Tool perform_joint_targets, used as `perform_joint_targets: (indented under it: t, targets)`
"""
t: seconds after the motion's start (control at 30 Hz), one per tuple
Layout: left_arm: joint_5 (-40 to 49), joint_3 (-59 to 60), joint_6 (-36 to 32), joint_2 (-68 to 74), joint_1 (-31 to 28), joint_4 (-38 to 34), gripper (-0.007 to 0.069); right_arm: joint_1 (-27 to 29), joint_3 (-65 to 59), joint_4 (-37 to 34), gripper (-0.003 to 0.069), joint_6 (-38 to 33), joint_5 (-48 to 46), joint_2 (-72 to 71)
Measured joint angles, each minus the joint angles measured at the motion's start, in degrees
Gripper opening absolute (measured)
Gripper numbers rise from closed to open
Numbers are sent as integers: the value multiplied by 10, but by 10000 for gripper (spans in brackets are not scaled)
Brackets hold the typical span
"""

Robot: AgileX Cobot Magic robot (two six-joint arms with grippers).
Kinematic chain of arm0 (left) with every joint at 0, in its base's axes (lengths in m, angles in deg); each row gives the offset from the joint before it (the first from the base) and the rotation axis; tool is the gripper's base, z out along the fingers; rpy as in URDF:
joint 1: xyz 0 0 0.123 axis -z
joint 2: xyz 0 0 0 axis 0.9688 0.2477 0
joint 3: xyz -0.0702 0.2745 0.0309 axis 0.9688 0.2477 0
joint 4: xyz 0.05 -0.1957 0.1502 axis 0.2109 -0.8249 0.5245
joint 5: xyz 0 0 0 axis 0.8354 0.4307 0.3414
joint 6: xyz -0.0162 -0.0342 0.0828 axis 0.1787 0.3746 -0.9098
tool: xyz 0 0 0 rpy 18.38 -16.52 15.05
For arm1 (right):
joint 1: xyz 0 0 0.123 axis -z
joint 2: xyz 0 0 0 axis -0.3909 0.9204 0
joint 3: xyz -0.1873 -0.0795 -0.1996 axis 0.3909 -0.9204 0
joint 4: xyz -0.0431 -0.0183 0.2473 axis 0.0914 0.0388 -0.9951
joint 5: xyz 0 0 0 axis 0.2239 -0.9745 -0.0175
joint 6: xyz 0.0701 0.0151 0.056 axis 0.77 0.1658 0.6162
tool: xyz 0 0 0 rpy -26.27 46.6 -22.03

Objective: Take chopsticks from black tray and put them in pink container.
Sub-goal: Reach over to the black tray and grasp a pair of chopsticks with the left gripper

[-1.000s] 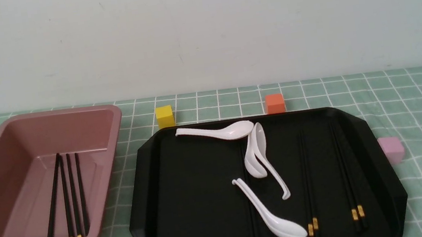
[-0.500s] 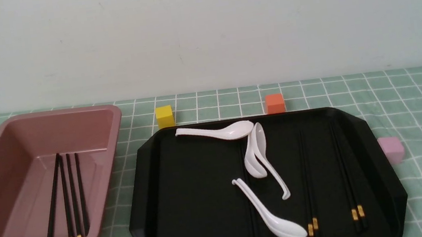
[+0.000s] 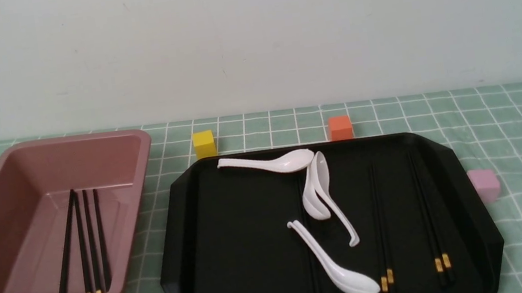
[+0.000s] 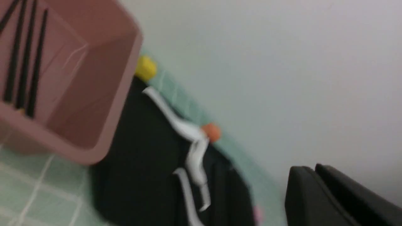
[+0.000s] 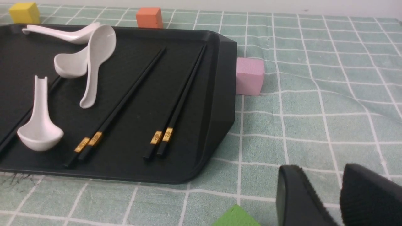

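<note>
At the left, four chopsticks lie in the pink bin, with the left hand near it, fingers pressed together. The black tray holds four white spoons, then more chopsticks along its right part; a pink cube sits just beside it, and the right hand is spread.
</note>
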Motion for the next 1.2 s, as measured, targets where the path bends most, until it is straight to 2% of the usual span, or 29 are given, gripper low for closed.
perform_joint_targets:
  t: [0.13,0.2,0.3,0.4,0.47,0.5,0.57,0.6,0.63,0.67,0.77,0.87,1.03,1.2]
  targets:
    - [222,-103,-72,201,0,27,-13,0,0,0,239,0,0,0]
    - [288,-146,-117,302,0,29,-13,0,0,0,239,0,0,0]
    - [341,-193,-179,426,13,13,-13,0,0,0,239,0,0,0]
    - [343,-226,-188,488,58,10,-13,0,0,0,239,0,0,0]
    - [322,-250,-155,526,118,21,-13,0,0,0,239,0,0,0]
    - [317,-258,-147,537,130,26,-13,0,0,0,239,0,0,0]
    - [286,-296,-85,587,204,67,-13,0,0,0,239,0,0,0]
    - [284,-300,-85,592,209,70,-13,0,0,0,239,0,0,0]
    - [275,-324,-48,623,245,95,-8,0,0,0,239,0,0,0]
    - [273,-332,-38,632,254,102,-6,0,0,0,239,0,0,0]
    - [263,-404,41,717,324,168,46,0,0,0,239,0,0,0]
    - [250,-460,87,779,361,223,127,0,0,0,239,0,0,0]
    - [230,-535,124,870,382,271,279,0,0,0,239,0,0,0]
    - [201,-572,126,922,382,277,344,0,0,0,239,0,0,0]
